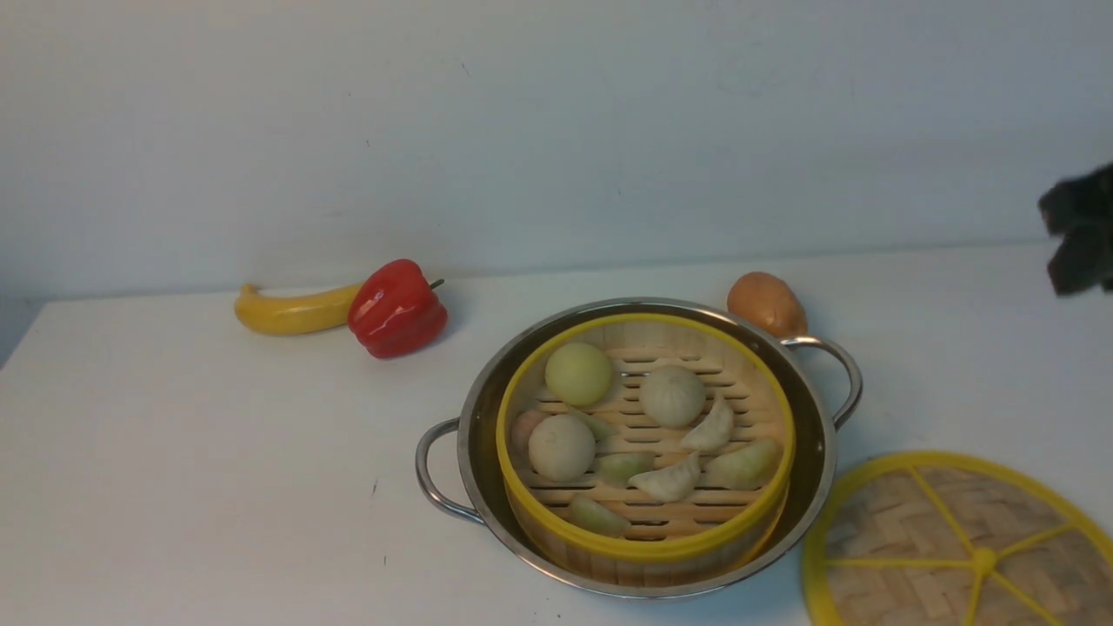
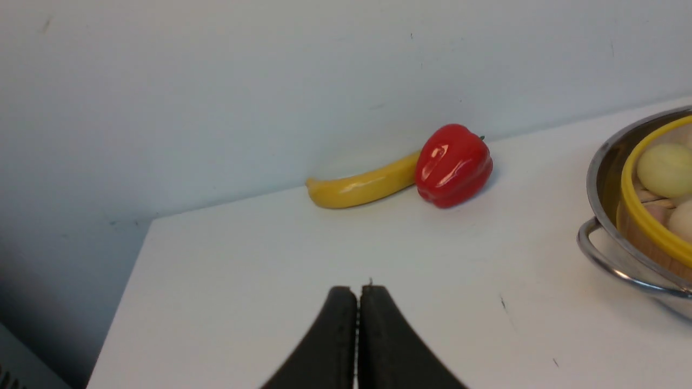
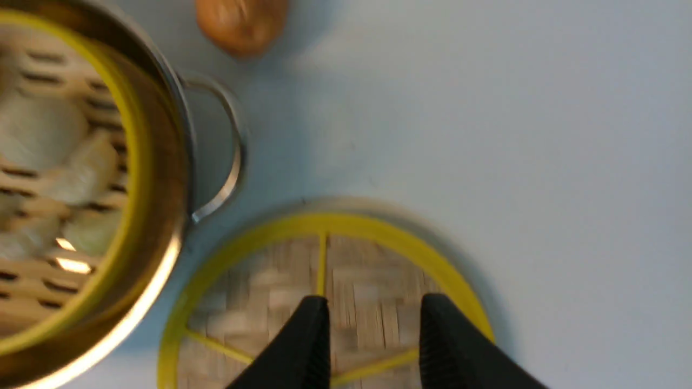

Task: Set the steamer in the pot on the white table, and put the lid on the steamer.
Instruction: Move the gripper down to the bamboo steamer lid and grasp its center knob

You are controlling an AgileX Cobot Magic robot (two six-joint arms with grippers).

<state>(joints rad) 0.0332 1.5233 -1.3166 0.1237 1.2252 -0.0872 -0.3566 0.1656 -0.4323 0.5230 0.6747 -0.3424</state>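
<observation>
1. The steamer (image 1: 648,548) sits inside the pot (image 1: 480,435), lower centre of the front view, its yellow rim rising a little above the steel rim.
2. Pale buns and dumplings (image 1: 672,396) lie on its slatted floor; it is uncovered.
3. The pot stands on the white desk (image 1: 217,487), one loop handle toward the lower left of the frame and the other toward the right.
4. The lid (image 1: 922,539) lies flat on the desk in the lower right corner of the front view, just beside the pot and partly cut off by the frame edge.
5. The right tool (image 3: 373,324) hangs over the lid with its two black fingers apart and nothing between them; the woven surface shows through the gap.
6. In the front view only a dark, blurred part of the right arm (image 1: 1083,230) shows, at the right edge, well above the lid.
7. The left tool (image 2: 357,302) has its fingers pressed together, empty, over bare desk and well apart from the pot.
8. A brown potato (image 1: 767,304) rests just behind the pot's right handle.
9. A red pepper (image 1: 397,309) and a banana (image 1: 291,311) lie touching near the wall, left of centre.
</observation>
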